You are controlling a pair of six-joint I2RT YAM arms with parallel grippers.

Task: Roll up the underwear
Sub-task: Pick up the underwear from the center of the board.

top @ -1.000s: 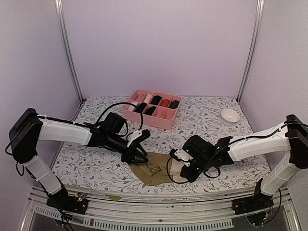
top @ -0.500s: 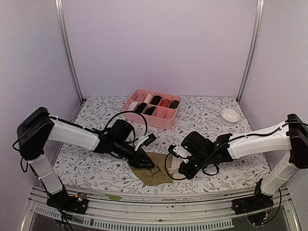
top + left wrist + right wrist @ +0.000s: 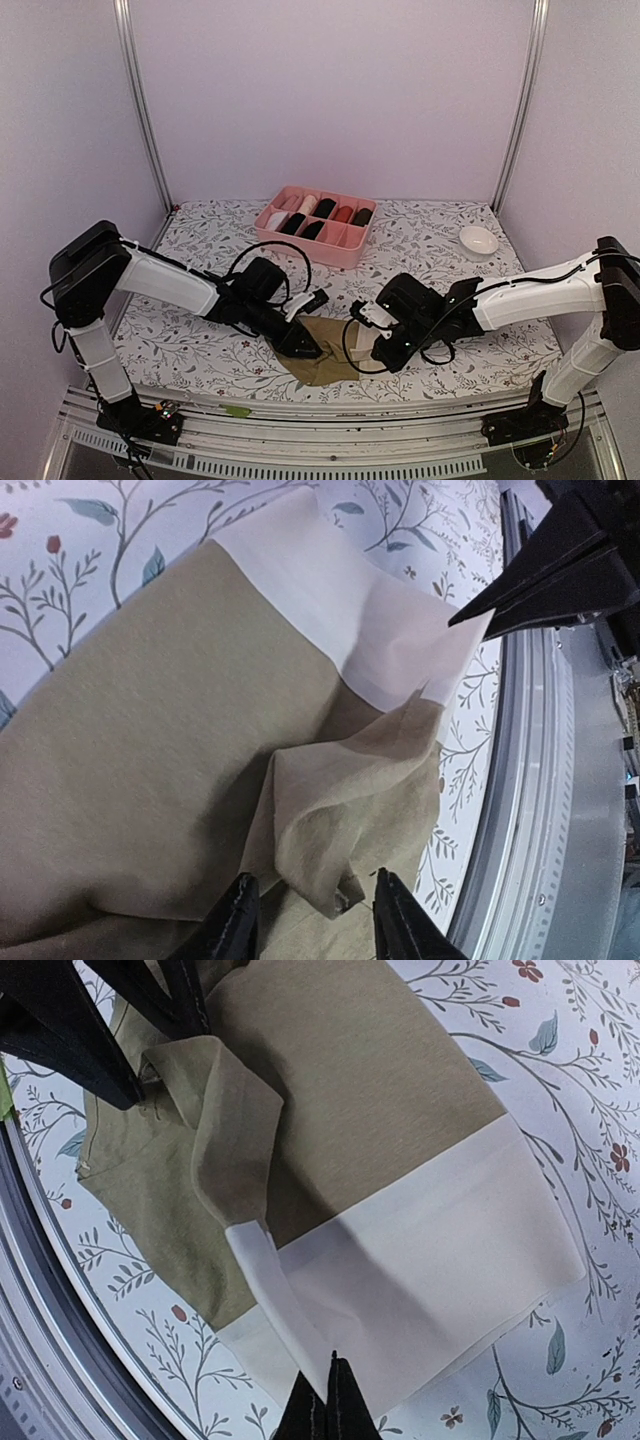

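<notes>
The olive-brown underwear with a cream waistband lies partly folded near the table's front edge. My left gripper is low over its left side; in the left wrist view it is open, its fingers on either side of a raised fold of the olive fabric. My right gripper is at the waistband end. In the right wrist view it is shut, pinching a lifted strip of the cream waistband. The black briefs do not show loose on the table.
A pink divided box holding several rolled items stands at the back middle. A small white bowl sits at the back right. The metal front rail runs just below the underwear. Side posts stand at both back corners.
My left gripper has moved right and down onto the underwear's left side. My right gripper has stayed nearly in place, holding the waistband.
</notes>
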